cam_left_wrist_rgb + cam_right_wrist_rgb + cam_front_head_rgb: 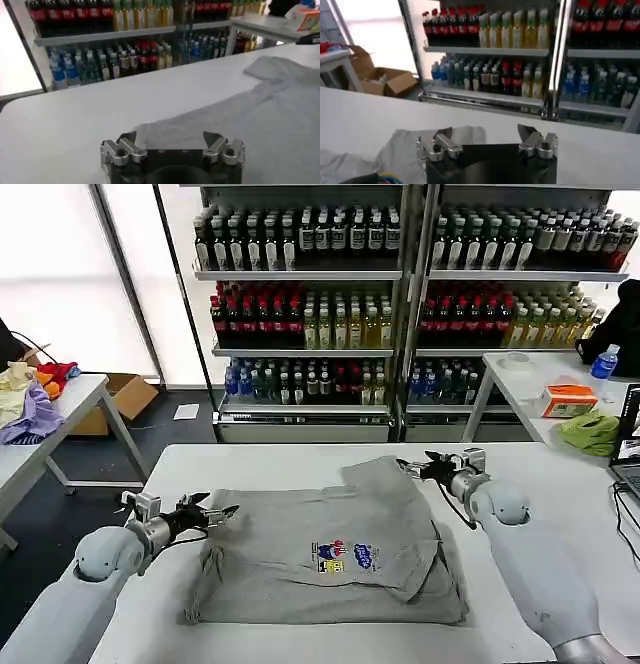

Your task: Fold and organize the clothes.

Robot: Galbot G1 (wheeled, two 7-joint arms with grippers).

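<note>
the grey t-shirt lies on the white table, partly folded: its far right portion sticks out past the far edge, with a thick doubled ridge near the chest print, while the left side is layered too, with a wrinkled edge. the print faces up, roughly at the shirt's middle.

the left pincer hovers just beside the shirt's left edge, fingers spread wide and holding nothing; in the left wrist view its fingertips stand apart over the cloth's margin. the right pincer hangs at the shirt's far right corner, jaws also wide and empty, with grey cloth just below it in the right wrist view.

the likely trouble, as i judge it: the upper layer is loose and uneven, so a pinch at the far right corner may catch only the top ply, or both plies, and drag the fold askew. on the left, a shallow bite at the wrinkled edge could slip, and pulling one side sooner than the other would skew the whole shirt across the smooth table.
</note>
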